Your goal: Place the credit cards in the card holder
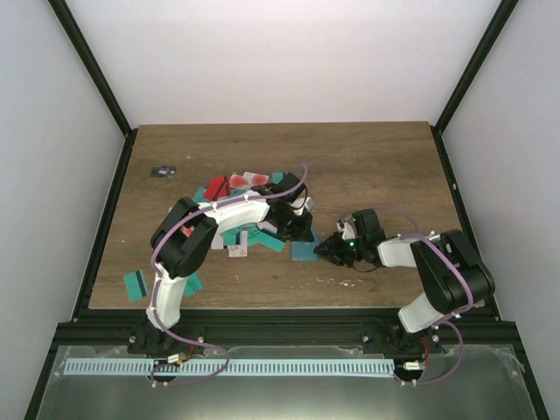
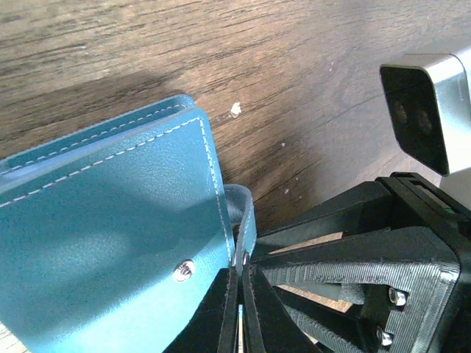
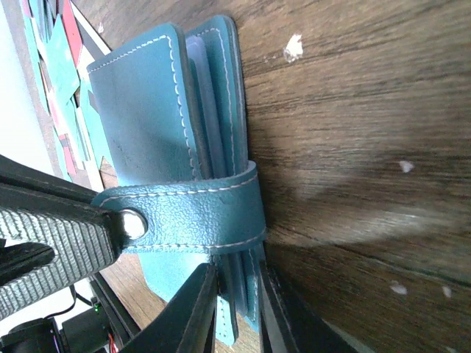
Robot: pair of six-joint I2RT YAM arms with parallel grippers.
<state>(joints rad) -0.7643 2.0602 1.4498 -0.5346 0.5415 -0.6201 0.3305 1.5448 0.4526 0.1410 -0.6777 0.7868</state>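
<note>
The card holder (image 1: 304, 252) is a blue-teal stitched folder (image 3: 147, 110) lying flat on the wooden table. My right gripper (image 3: 238, 269) is part open around its lower edge, one finger on each side. The holder's strap (image 3: 199, 217) wraps around the folded leaves and ends at a metal snap. My left gripper (image 2: 241, 276) is shut on that strap end (image 2: 246, 213), right beside the holder's cover (image 2: 110, 220). Seen from above, the two grippers (image 1: 300, 231) (image 1: 325, 249) meet at the holder. The credit cards (image 1: 245, 184), teal, red and white-pink, lie in a loose pile behind the left arm.
More teal cards (image 1: 136, 284) lie at the near left of the table, and a white-pink one (image 1: 238, 251) lies under the left arm. A small dark object (image 1: 163, 171) sits at the far left. Black frame rails border the table.
</note>
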